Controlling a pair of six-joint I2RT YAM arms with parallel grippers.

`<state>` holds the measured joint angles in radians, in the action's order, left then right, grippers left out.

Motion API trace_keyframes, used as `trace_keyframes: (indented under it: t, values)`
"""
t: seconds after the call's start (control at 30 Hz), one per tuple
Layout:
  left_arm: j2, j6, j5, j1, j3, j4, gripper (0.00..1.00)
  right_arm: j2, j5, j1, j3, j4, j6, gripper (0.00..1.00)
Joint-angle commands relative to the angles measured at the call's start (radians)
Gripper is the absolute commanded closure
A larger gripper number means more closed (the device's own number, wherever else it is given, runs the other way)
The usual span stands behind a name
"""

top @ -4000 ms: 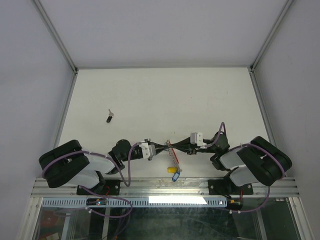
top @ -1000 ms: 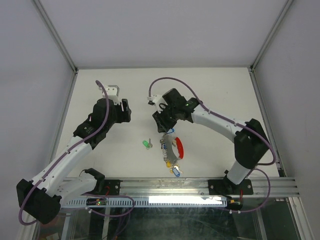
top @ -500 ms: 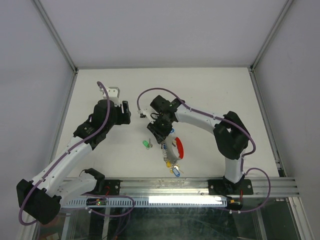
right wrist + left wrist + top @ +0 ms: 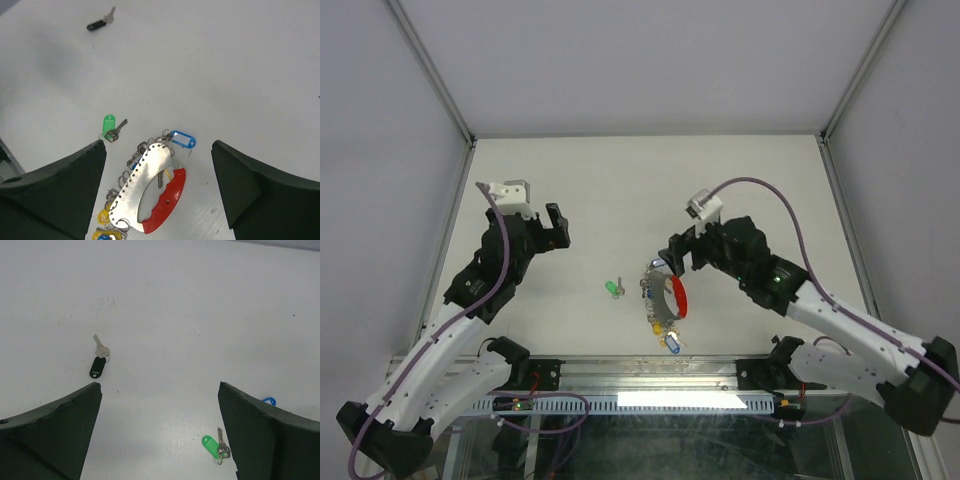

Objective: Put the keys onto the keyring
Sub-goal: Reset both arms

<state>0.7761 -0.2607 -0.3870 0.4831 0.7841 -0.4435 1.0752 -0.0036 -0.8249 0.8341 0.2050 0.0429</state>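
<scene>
The keyring (image 4: 146, 182) is a silvery plate with a red curved handle (image 4: 678, 297), wire rings along its edge, a blue-framed tag (image 4: 182, 139) and yellow-tagged keys (image 4: 104, 217) at its lower end. It lies flat under my open right gripper (image 4: 157, 192), which hovers above it with nothing between its fingers (image 4: 682, 257). A loose green-tagged key (image 4: 111, 129) lies left of the keyring (image 4: 613, 288). A black-tagged key (image 4: 98, 365) lies farther off, ahead of my open, empty left gripper (image 4: 160, 440), and the green key (image 4: 215, 446) sits by its right finger. In the top view the left gripper (image 4: 548, 228) covers the black key.
White tabletop (image 4: 740, 180) bounded by aluminium frame posts (image 4: 430, 70) and white walls on three sides. The metal base rail (image 4: 650, 372) runs along the near edge, just below the keyring's lower end.
The right arm swung from the keyring's upper left to its upper right and drew back. The left arm shifted left and lifted. Keyring and green key stayed put.
</scene>
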Motion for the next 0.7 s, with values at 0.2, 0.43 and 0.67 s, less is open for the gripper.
trace_keyframes:
  t: [0.2, 0.43, 0.67]
  values:
    - [-0.205, -0.103, -0.165, -0.003, -0.009, -0.130, 0.01, -0.664, 0.664, 0.002, -0.318, -0.146, 0.215, 0.00]
    - [-0.368, -0.128, -0.232, -0.005, -0.035, -0.162, 0.01, -0.819, 0.772, 0.001, -0.360, -0.010, 0.230, 0.00]
    - [-0.438, -0.133, -0.234, -0.004, -0.043, -0.158, 0.01, -0.853, 0.777, 0.001, -0.392, 0.032, 0.234, 0.00]
